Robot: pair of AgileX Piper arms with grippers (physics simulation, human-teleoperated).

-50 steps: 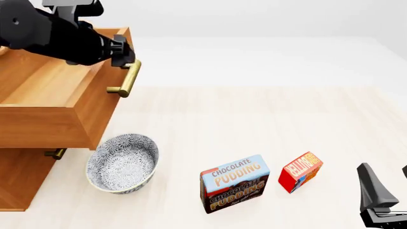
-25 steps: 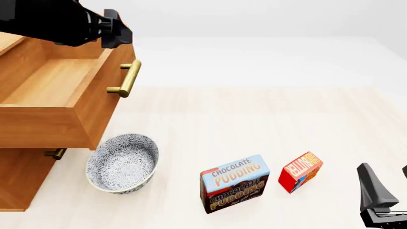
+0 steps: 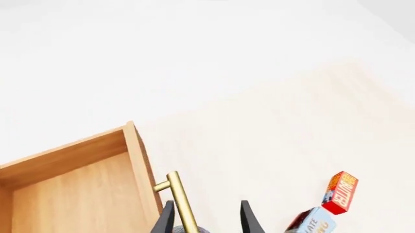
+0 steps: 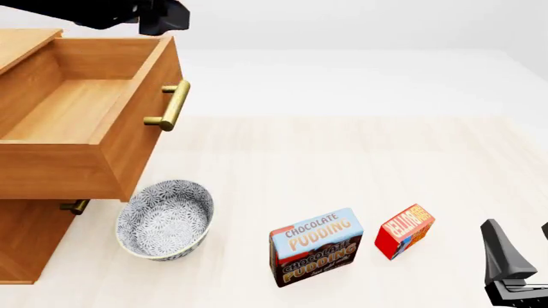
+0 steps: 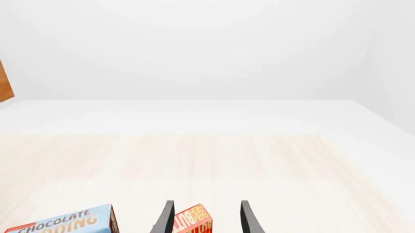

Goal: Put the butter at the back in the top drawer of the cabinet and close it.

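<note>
The butter [image 4: 404, 231], a small red box, stands on the table just right of the pudding box. The cabinet [image 4: 25, 237] is at the left, and its top drawer [image 4: 77, 109] is pulled out and shows nothing inside, with its brass handle [image 4: 169, 106] facing right. My left gripper [image 4: 163, 14] hovers open above the drawer's far front corner, holding nothing. In the left wrist view the handle [image 3: 180, 204] lies below the spread fingers [image 3: 167, 221]. Near the front right edge my right gripper [image 4: 520, 240] is open. The butter [image 5: 191, 223] shows between its fingers but lies ahead of them.
A blue-and-brown Chocolate Pudding box [image 4: 315, 246] stands left of the butter. A patterned bowl [image 4: 165, 219] sits under the open drawer's front corner. A lower drawer's handle [image 4: 76, 206] peeks out beneath the drawer.
My left arm has lifted up and off the drawer handle to above the drawer's corner. The drawer stays pulled out. The right gripper and the boxes have not moved.
</note>
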